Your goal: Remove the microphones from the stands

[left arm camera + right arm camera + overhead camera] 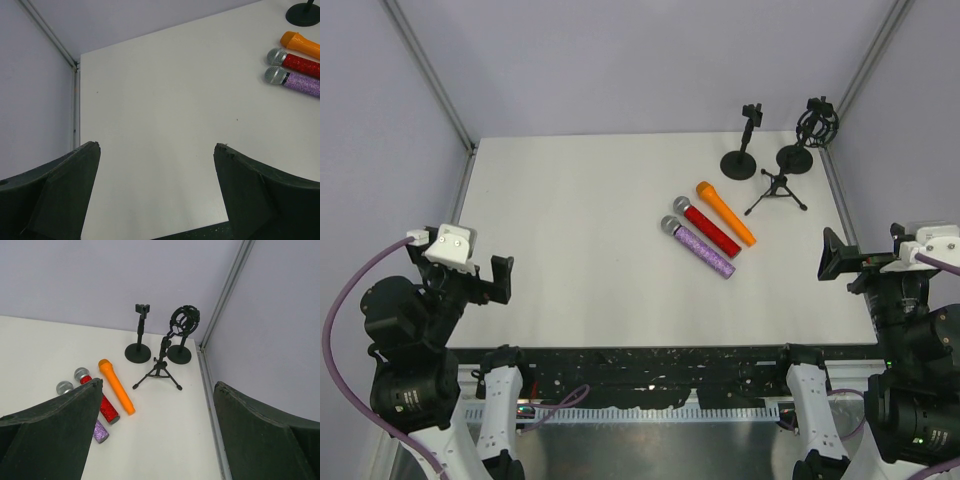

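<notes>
Left claw [157,147], right claw [157,385]: both spread apart, empty. Three microphones [708,227] lie flat on table [570,220]; stands [740,160] bare. You hold off, disturb nothing.

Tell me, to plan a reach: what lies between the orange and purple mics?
The red mic, parallel to the orange mic and purple mic; clearest in the top view.

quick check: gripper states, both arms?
Left gripper: open, holding nothing.
Right gripper: open, holding nothing.
</notes>
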Robot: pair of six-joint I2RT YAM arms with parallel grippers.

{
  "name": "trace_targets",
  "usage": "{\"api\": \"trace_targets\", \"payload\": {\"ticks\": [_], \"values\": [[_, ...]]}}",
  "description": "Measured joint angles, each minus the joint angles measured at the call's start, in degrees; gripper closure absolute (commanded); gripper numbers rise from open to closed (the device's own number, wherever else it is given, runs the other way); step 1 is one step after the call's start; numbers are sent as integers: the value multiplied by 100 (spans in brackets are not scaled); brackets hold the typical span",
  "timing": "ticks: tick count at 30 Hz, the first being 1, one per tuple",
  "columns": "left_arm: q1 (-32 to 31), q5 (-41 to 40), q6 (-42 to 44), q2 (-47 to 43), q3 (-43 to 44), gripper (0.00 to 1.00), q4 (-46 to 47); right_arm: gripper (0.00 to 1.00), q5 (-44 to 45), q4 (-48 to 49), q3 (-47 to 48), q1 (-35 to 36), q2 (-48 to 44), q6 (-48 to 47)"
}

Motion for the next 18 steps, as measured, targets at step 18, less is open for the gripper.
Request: {"api": "trace_targets", "payload": {"ticks": [18], "values": [[0, 28, -7, 55, 186, 1, -107, 5, 48, -111, 153, 0, 76, 63]]}}
